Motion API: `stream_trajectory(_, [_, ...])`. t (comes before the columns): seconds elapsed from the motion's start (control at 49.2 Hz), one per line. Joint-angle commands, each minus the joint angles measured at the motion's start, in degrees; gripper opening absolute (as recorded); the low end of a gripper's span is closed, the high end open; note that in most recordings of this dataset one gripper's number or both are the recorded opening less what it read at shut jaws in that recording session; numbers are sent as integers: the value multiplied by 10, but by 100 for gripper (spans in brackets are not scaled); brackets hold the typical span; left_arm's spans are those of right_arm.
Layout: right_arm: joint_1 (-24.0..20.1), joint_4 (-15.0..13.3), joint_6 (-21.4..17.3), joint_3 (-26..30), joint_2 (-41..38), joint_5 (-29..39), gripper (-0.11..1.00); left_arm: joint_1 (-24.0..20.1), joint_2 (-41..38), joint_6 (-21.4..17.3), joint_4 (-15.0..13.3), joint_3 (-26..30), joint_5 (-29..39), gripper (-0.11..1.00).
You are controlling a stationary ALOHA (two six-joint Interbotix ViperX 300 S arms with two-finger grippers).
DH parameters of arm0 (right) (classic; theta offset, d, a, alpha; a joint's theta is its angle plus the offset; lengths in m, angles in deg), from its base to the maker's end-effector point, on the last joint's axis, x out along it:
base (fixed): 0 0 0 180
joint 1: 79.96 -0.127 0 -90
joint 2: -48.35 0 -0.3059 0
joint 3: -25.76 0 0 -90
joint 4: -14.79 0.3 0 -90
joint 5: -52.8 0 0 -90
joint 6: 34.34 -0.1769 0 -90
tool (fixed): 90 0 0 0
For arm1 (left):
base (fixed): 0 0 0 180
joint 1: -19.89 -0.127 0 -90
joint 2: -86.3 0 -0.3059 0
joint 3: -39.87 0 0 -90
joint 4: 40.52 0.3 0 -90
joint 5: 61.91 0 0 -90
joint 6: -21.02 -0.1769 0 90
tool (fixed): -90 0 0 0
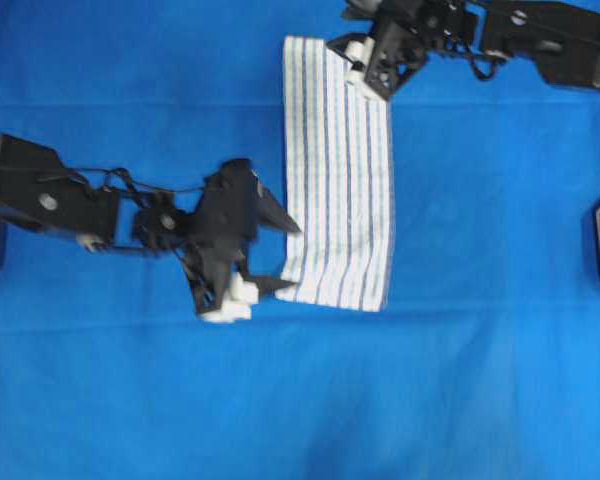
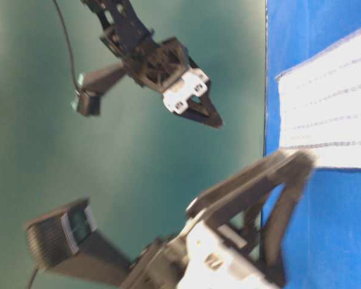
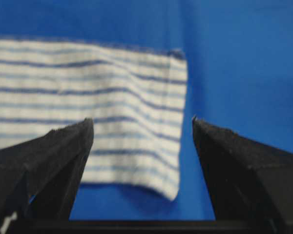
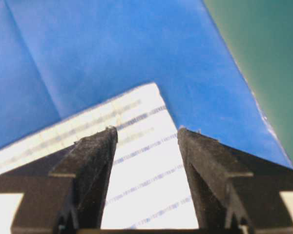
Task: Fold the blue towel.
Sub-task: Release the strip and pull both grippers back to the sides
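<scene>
My wrist views show both my left gripper (image 3: 142, 126) and right gripper (image 4: 146, 132) spread wide, empty, above the white blue-striped woven towel (image 1: 338, 172); overhead alone shows it as a narrow strip on the plain blue table covering (image 1: 480, 350).

The place reads as a robotics lab bench set up for recording. A plain blue sheet (image 1: 500, 380) covers the whole work surface, and a flat green backdrop (image 2: 36, 120) stands behind it. Two black robot arms (image 1: 50, 200) with exposed cables work over it, each carrying a camera at the wrist. No household furniture shows.
</scene>
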Motion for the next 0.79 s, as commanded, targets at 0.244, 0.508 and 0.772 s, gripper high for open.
stream_trajectory(0.244, [-23, 1, -13, -136, 157, -101, 57, -76, 112, -9, 2, -65, -11, 75])
stream_trajectory(0.508, [-98, 7, -21, -219, 256, -134, 56, -137, 153, -10, 2, -113, -38, 75])
stream_trajectory(0.772, [-105, 17, -21, -221, 255, -115, 56, -152, 149, -10, 2, -107, -54, 75])
